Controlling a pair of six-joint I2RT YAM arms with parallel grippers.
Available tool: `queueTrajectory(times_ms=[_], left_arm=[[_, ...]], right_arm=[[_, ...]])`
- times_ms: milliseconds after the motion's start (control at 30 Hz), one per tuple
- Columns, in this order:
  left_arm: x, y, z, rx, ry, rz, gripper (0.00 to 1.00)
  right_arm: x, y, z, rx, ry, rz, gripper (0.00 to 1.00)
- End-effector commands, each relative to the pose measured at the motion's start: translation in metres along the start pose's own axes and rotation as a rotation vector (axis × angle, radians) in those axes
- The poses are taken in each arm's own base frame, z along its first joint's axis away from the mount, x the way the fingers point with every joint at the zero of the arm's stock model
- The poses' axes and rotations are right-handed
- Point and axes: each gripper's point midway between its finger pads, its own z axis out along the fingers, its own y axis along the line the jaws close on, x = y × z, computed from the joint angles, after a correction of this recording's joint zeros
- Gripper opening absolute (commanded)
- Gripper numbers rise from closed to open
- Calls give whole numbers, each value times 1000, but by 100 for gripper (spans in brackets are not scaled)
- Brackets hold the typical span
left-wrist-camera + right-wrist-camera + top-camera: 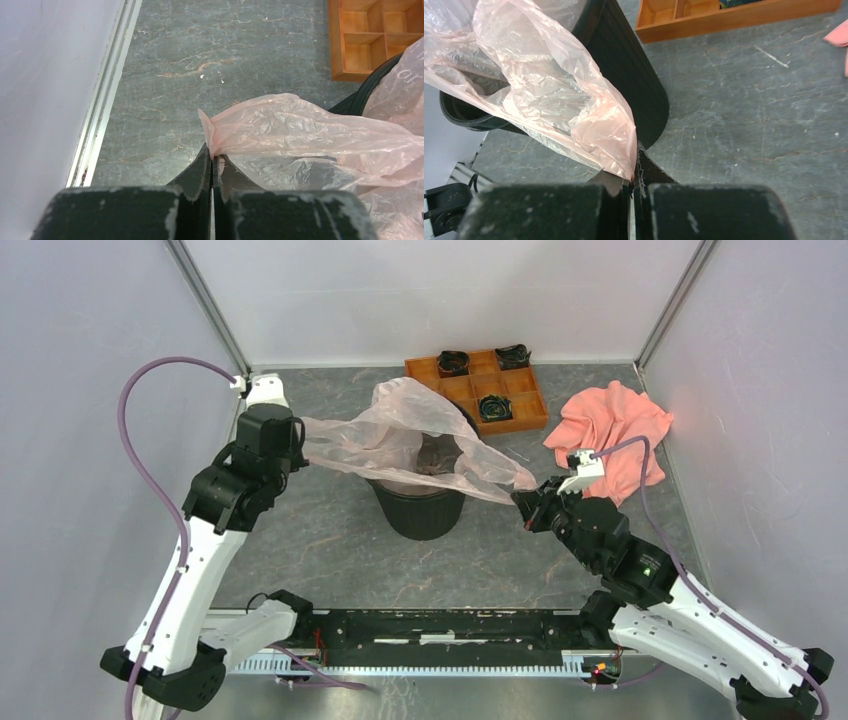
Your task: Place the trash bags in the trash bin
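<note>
Thin, crinkly, translucent pale pink trash bag (400,430), spread wide and billowing over the trash bin (420,512), draped across its mouth. One corner pinched in the closed left hand (212,159), the opposite corner in the closed right hand (634,176). Round black bin with tapered sides and a rolled rim, upright near the middle of the bench (320,550), partly veiled by plastic.

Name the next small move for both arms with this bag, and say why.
Probably bring both grippers inward and down over the trash bin. The left gripper and right gripper are each shut on an opposite edge of the trash bag, which is stretched above the bin's mouth.
</note>
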Motion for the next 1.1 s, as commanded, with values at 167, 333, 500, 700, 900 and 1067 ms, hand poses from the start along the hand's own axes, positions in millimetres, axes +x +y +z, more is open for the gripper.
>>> queueTrajectory(times_ms=[167, 333, 500, 700, 900, 1067], left_arm=[[-4, 24, -33, -5, -73, -97, 2], [11, 16, -44, 83, -62, -157, 2], [40, 11, -37, 106, -2, -176, 2], [52, 14, -21, 42, 32, -139, 2], [63, 13, 3, -22, 51, -96, 2], [62, -2, 32, -41, 53, -77, 2]], right_arm=[[1, 16, -7, -105, 48, -122, 10], [35, 43, -7, -280, 183, -112, 10], [48, 29, -7, -234, 202, -103, 11], [47, 14, -7, -165, 191, -127, 11], [48, -11, 6, -39, 144, -164, 12], [37, -40, 28, 145, 83, -278, 25]])
